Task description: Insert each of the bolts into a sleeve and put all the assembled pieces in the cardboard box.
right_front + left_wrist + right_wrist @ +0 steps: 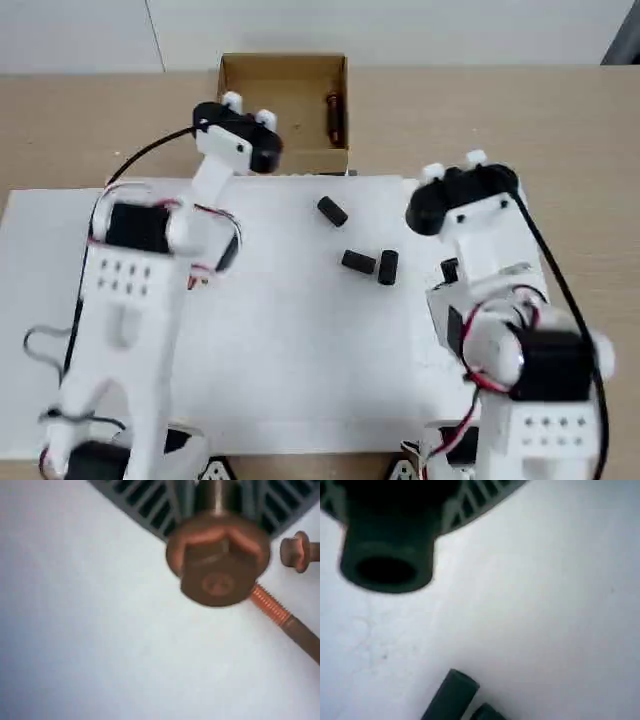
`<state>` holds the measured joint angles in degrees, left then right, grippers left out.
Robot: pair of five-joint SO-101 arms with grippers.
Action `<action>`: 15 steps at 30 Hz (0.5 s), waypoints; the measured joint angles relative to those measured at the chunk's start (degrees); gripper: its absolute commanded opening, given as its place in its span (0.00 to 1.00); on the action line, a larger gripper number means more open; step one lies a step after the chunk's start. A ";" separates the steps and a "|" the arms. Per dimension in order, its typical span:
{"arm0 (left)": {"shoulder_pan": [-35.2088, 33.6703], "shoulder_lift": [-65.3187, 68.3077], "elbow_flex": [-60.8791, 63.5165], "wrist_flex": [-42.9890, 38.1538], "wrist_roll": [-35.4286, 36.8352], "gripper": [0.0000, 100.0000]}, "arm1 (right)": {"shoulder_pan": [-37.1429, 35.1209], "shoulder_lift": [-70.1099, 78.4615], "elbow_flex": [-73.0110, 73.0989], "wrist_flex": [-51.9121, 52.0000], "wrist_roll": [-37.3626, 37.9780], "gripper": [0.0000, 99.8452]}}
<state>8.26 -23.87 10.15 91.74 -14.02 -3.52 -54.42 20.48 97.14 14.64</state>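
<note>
Left hand (216, 497): closed on a bolt (217, 562). The fingers pinch the shank and the flanged hex head stands clear on the wrist side. Judged: metal, rigid, weighty for its size, slick along the shank. The hold is best close behind the head, leaving the threaded end free to enter a bore.

Right hand (390, 502): closed round a sleeve (387, 560), its open mouth unobstructed. Judged: a light, dark tube, perhaps plastic or rubber, which may squash or roll under a hard pinch. Take it across the outer wall, never over the mouth.

The two hands are well apart, and bolt and sleeve are not yet joined.

Under the left hand: loose bolts (295, 552) lie flat on the white sheet (300, 350), one passing beneath the held head.

Between the hands, nearer the right one: loose sleeves (358, 262) lie on their sides, two just beside each other and a third apart.

Just beyond the left hand: the cardboard box (285, 95) sits open on the tabletop (500, 110). What looks like one assembled piece (335, 118) lies against the wall toward the right hand.
</note>
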 measured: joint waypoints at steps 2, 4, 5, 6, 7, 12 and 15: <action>2.73 -5.19 0.70 0.09 0.18 0.01 | 0.35 -2.11 0.00 -0.62 -2.37 0.00; 4.57 -10.37 2.37 -0.88 0.44 0.01 | 1.23 -4.13 1.05 -2.20 -5.63 0.00; 4.92 -12.92 4.04 -2.29 0.44 0.01 | 1.41 -5.27 2.11 -3.43 -7.30 0.00; 5.10 -15.47 5.98 -4.04 0.44 0.01 | 1.41 -6.33 3.08 -4.75 -8.97 0.00; 5.19 -17.93 8.26 -5.71 0.44 0.01 | 1.32 -7.38 4.40 -6.33 -10.73 0.00; 5.36 -32.09 21.89 -13.63 1.67 0.00 | 1.23 -13.71 13.54 -15.65 -16.00 0.00; 5.36 -41.76 31.30 -18.20 5.19 0.00 | 1.23 -18.11 20.13 -20.48 -16.53 0.00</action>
<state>13.63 -65.63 41.45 73.54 -8.84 -2.29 -72.53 40.62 76.66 -1.89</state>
